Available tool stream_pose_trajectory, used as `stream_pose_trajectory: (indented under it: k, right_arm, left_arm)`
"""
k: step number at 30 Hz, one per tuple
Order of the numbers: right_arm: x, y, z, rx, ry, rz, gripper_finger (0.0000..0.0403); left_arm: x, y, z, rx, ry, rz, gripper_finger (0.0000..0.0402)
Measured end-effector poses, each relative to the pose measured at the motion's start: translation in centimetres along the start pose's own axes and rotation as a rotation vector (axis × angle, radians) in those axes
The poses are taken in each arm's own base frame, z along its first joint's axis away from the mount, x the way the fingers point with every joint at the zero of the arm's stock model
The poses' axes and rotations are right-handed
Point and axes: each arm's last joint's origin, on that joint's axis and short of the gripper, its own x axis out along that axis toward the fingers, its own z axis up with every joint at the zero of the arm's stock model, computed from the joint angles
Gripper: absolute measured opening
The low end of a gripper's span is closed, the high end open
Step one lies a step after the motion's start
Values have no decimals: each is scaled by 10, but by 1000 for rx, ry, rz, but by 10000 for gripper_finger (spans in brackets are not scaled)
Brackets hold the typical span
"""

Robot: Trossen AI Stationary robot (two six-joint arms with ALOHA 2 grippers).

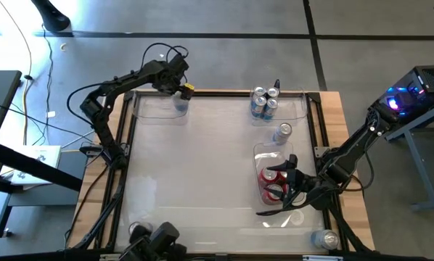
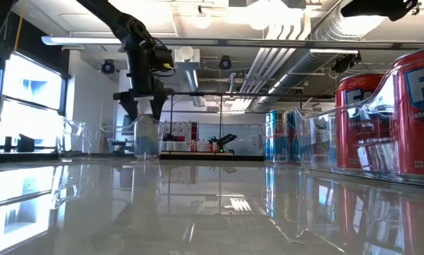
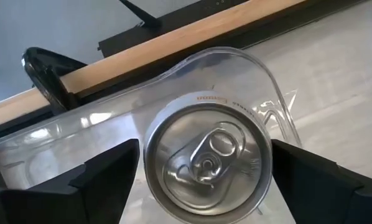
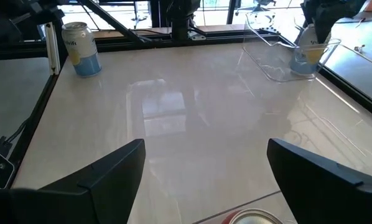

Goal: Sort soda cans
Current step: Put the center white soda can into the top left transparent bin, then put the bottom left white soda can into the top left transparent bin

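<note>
A silver-topped soda can (image 3: 208, 158) stands upright on the floor of a clear bin (image 1: 152, 109) at the table's far left. My left gripper (image 3: 204, 168) points down over it, open, one finger on each side of the can's top; the low view shows it just above the can (image 2: 147, 138). My right gripper (image 4: 204, 180) waits open above the red cans (image 1: 273, 185) in a clear bin (image 1: 264, 152) at the right, touching nothing. My left gripper comes from above with its fingers (image 3: 105, 180) flanking the can's top rim (image 3: 150, 155). A thin slit shows at one finger; at the other I cannot tell whether it touches. The can stands upright on the bin floor.
Blue cans (image 1: 264, 101) stand in a clear bin at the far right. A loose silver can (image 1: 282, 133) stands between that bin and the red cans. More cans sit at the near left (image 1: 138, 230) and near right (image 1: 326, 239). The table's middle is bare.
</note>
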Motion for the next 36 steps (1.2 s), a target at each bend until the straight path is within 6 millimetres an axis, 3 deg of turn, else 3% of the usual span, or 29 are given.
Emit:
stream_pose_trajectory:
  k: [7,13,19,22,28,32,36]
  right_arm:
    - [0,0,0,0,0,0,333]
    - [0,0,0,0,0,-1,333]
    - [0,0,0,0,0,-1,333]
    - [0,0,0,0,0,-1,333]
    - [0,0,0,0,0,-1,333]
    - [0,0,0,0,0,-1,333]
    - [0,0,0,-1,0,-1,333]
  left_arm:
    - [-2,-1,1,25,-7,0,348]
    - [-17,-8,3,68,9,5,349]
    - [-45,-25,0,155,10,79,349]
    - [-69,-38,-9,233,-33,144,349]
    - [-130,-73,-53,357,-168,63,349]
    - [-168,-110,-104,559,-254,-58,349]
    - [-189,-147,-165,863,-273,-140,349]
